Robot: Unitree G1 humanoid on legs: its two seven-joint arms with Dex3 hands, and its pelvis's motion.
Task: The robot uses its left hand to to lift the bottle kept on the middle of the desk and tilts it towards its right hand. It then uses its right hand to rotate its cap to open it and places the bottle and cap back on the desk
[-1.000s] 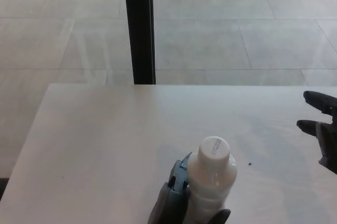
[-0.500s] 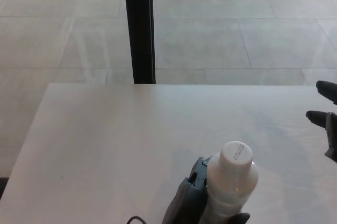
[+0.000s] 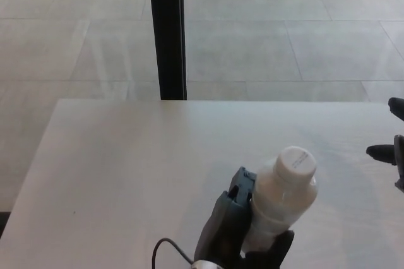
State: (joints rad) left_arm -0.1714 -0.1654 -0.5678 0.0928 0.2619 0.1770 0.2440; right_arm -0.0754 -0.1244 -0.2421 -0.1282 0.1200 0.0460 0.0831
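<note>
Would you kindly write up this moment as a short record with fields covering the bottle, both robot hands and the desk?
bottle: white bottle, lifted and tilted toward the robot's right
cap: white cap, on the bottle
left robot hand: left robot hand, closed around the bottle's body
right robot hand: right robot hand, at the right edge, fingers apart, holding nothing, clear of the cap
desk: pale desk

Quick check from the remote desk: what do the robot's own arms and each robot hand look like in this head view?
The left robot hand has a grey-blue casing with a boxy knuckle block, black fingers and a thin black cable looping beside its wrist. The right robot hand shows only as thick, rounded black fingers at the picture's right edge. No markings are readable, and the forearms are out of frame.
</note>
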